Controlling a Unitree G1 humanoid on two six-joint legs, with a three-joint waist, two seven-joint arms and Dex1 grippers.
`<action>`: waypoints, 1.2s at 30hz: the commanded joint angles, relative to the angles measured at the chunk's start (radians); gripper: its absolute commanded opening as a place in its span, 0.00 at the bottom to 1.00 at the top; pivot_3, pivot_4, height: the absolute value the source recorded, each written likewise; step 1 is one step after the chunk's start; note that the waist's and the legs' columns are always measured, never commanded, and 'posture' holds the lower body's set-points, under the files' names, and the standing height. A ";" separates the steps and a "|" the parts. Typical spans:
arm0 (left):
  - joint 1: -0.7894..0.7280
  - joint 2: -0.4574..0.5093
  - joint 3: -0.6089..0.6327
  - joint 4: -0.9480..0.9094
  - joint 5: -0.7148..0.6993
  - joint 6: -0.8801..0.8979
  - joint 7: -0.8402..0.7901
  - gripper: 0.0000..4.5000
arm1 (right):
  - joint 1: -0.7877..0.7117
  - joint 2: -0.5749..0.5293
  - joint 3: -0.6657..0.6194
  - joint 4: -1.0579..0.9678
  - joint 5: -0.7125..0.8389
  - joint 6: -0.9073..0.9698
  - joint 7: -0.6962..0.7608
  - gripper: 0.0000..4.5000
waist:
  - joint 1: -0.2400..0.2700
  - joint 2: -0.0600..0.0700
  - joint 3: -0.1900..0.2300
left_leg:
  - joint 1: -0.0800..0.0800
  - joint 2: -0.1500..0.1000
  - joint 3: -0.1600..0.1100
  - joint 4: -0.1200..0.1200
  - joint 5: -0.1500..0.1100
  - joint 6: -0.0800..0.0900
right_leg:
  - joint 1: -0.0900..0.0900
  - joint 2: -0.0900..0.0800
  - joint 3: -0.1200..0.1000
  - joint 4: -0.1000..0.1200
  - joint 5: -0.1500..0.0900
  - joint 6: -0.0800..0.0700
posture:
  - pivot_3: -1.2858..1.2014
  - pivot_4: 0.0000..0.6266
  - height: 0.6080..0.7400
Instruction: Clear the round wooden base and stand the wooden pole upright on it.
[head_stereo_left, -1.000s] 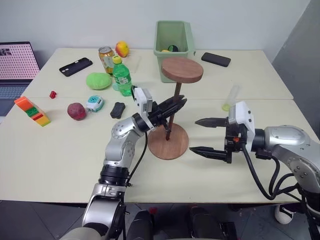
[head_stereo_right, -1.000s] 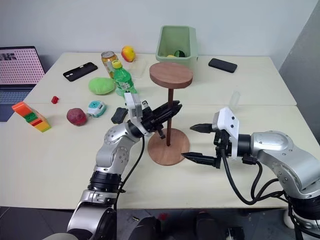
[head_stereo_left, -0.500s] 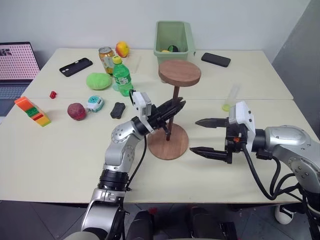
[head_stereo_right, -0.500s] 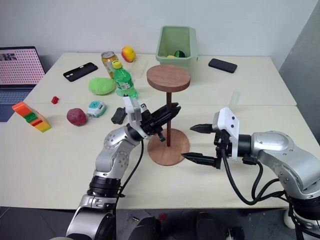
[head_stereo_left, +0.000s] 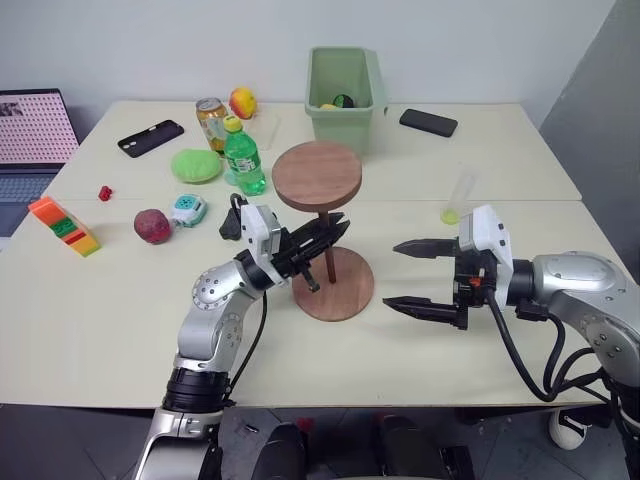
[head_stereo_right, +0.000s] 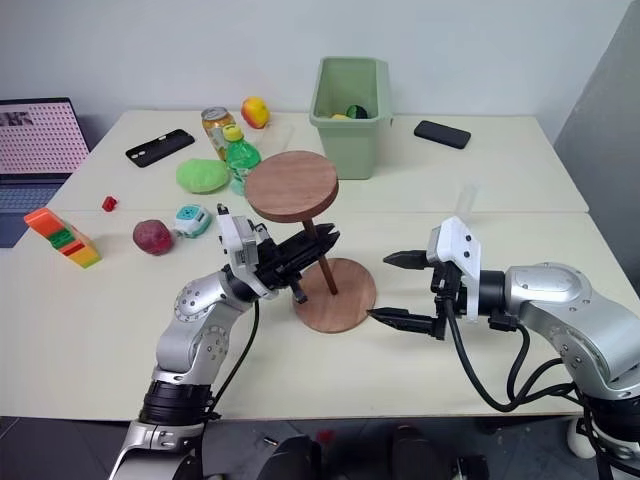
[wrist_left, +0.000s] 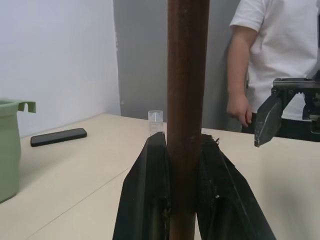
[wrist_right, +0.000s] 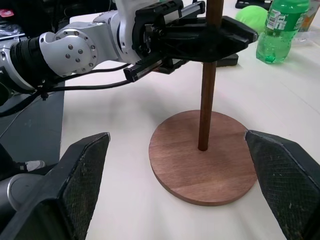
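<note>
While the left end effector (head_stereo_left: 322, 236) stays out of it in wording only, it is clamped on the wooden pole (head_stereo_left: 326, 250), whose foot sits in the round wooden base (head_stereo_left: 335, 284) mid-counter, leaning left (disc end up). Seating step; next, I judge, straighten before letting go. Right end effector (head_stereo_left: 408, 274) gapes empty beside the base. Right wrist view shows the foot in the hole; left wrist view shows a person's hand (wrist_left: 239, 110).

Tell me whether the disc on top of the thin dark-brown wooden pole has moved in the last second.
Yes. The pole's top disc has swung toward the robot's left, now tilting away from the green plastic bin, while its foot stays on the round wooden base.
</note>
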 joint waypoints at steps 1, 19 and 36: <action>0.027 0.030 -0.033 0.042 0.020 0.103 0.010 0.06 | -0.015 0.005 -0.023 -0.011 0.001 -0.022 0.000 1.00 | -0.001 0.001 -0.003 | 0.000 0.000 0.000 -0.001 0.000 0.000 | 0.000 0.000 0.000 -0.001 0.000 0.000 | 0.52 0.24 1.00; -0.098 0.061 -0.043 0.115 0.022 0.131 -0.050 0.62 | -0.029 0.030 -0.021 0.007 -0.018 -0.026 -0.016 1.00 | 0.018 -0.001 -0.003 | -0.007 0.000 -0.002 -0.003 0.000 0.000 | -0.004 -0.001 -0.003 -0.007 0.000 0.000 | 0.52 0.24 1.00; -0.295 0.200 0.002 0.111 0.012 0.041 -0.231 0.96 | -0.037 0.057 -0.016 0.019 -0.019 -0.028 -0.028 1.00 | 0.023 -0.002 -0.003 | -0.009 0.000 -0.003 -0.002 0.000 0.000 | -0.004 -0.001 -0.004 -0.007 0.000 0.000 | 0.52 0.24 1.00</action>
